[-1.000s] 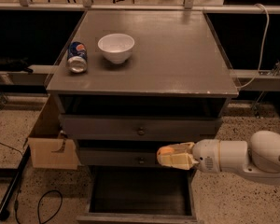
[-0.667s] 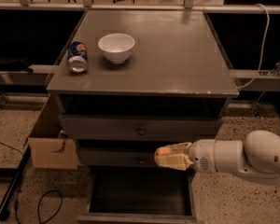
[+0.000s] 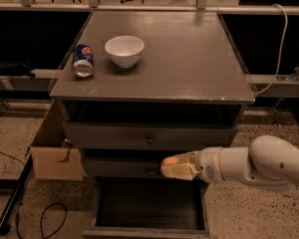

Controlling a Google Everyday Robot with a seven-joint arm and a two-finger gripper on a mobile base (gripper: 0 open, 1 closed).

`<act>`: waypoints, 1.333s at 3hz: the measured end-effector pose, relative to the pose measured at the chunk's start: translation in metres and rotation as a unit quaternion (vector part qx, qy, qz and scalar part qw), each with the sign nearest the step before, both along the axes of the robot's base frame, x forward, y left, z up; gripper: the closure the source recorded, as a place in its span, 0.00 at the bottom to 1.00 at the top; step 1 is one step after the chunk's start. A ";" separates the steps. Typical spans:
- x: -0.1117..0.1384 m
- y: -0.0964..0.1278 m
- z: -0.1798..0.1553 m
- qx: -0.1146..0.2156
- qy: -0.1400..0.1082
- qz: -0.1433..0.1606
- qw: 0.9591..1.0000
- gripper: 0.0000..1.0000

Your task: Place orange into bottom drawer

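Observation:
My gripper [image 3: 175,167] comes in from the right on a white arm and hangs above the open bottom drawer [image 3: 148,229], in front of the middle drawer's face. Its pale fingers are shut on the orange [image 3: 171,161], which shows only as a small orange patch between them. The bottom drawer is pulled out, a wide shallow tray with a dark interior and nothing visible inside.
A white bowl [image 3: 124,50] and a blue soda can [image 3: 82,59] lying on its side rest on the grey cabinet top [image 3: 189,59]. Two upper drawers with knobs [image 3: 150,140] are closed. A cardboard box [image 3: 55,153] and black cables [image 3: 20,203] are on the floor at left.
My gripper with the orange has shifted slightly left, staying above the open bottom drawer. Nothing else has moved.

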State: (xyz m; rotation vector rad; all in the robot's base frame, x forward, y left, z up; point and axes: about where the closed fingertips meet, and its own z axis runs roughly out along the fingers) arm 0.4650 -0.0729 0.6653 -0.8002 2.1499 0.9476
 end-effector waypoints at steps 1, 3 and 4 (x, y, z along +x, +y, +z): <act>-0.005 0.008 0.002 -0.001 -0.006 0.001 1.000 1.00; -0.022 0.018 -0.078 -0.002 0.062 -0.011 0.998 1.00; -0.012 0.006 -0.123 -0.011 0.086 -0.017 0.996 1.00</act>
